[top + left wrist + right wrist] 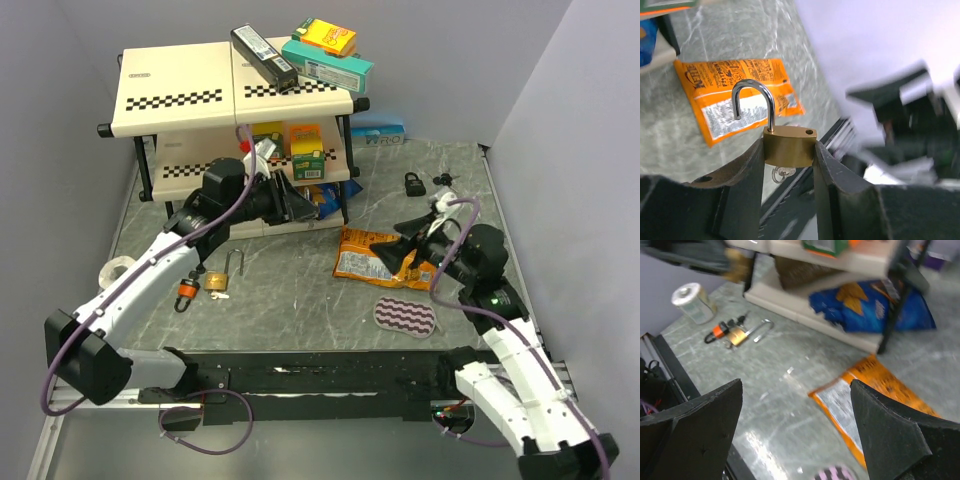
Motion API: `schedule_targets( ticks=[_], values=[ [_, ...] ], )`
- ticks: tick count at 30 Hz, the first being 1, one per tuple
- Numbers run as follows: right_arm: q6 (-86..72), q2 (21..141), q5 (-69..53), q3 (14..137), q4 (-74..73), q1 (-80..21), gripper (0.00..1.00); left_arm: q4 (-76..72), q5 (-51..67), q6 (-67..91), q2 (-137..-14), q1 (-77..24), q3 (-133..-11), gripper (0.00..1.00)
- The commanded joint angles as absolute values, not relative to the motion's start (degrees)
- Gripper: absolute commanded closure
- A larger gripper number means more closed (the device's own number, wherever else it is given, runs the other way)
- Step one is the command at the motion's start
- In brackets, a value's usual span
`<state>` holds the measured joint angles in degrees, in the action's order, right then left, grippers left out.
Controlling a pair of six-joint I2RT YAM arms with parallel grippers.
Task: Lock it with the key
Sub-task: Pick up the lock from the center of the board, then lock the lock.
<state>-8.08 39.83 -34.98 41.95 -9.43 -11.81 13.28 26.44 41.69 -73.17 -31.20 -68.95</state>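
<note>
My left gripper is shut on the body of a small brass padlock and holds it off the table. Its silver shackle stands open, free at one end. The end of the striped pad on the table shows under the lock body. In the top view the left gripper is in front of the shelf's lower level. My right gripper is open and empty above the orange snack bag; in its wrist view only table, bag and the edge of the striped pad lie between the fingers.
A second brass padlock with an orange-tagged key bunch lies at the left, also in the right wrist view. A black padlock lies at the back right. Also a three-level shelf, tape roll, striped pad, blue bag.
</note>
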Motion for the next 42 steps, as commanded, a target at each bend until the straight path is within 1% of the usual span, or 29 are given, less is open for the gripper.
schedule_targets(
  ticks=[1,7,10,11,14,19,26,42],
  values=[
    [-8.6,39.9,-23.0,40.8,2.9,-22.3,0.07,8.4,20.3,57.2,-74.8,-31.3,-70.4,0.99],
    [-8.7,46.3,-16.9,42.1,9.2,-29.6,0.13,9.2,19.6,62.1,-75.6,-31.3,-71.1,0.99],
    [-7.9,49.1,-12.1,43.3,12.9,-33.5,0.18,9.2,19.4,62.5,-75.5,-31.3,-71.3,0.99],
    [-7.6,50.0,-10.9,43.7,13.9,-34.4,0.21,9.0,19.6,62.6,-75.4,-31.3,-71.2,0.99],
    [-7.2,54.0,-7.7,45.7,16.7,-37.8,0.23,8.2,19.7,62.8,-75.2,-31.3,-70.3,0.99],
    [-6.9,58.3,-4.5,48.4,21.1,-40.4,0.26,7.3,19.0,62.5,-74.3,-31.2,-69.3,0.99],
    [-6.2,62.0,-1.3,51.1,21.9,-41.8,0.34,6.3,18.7,61.9,-73.0,-31.3,-69.2,0.99],
    [-4.0,65.2,-2.3,53.0,24.7,-43.9,0.36,3.8,20.2,63.0,-71.7,-31.2,-68.7,0.99]
  ],
)
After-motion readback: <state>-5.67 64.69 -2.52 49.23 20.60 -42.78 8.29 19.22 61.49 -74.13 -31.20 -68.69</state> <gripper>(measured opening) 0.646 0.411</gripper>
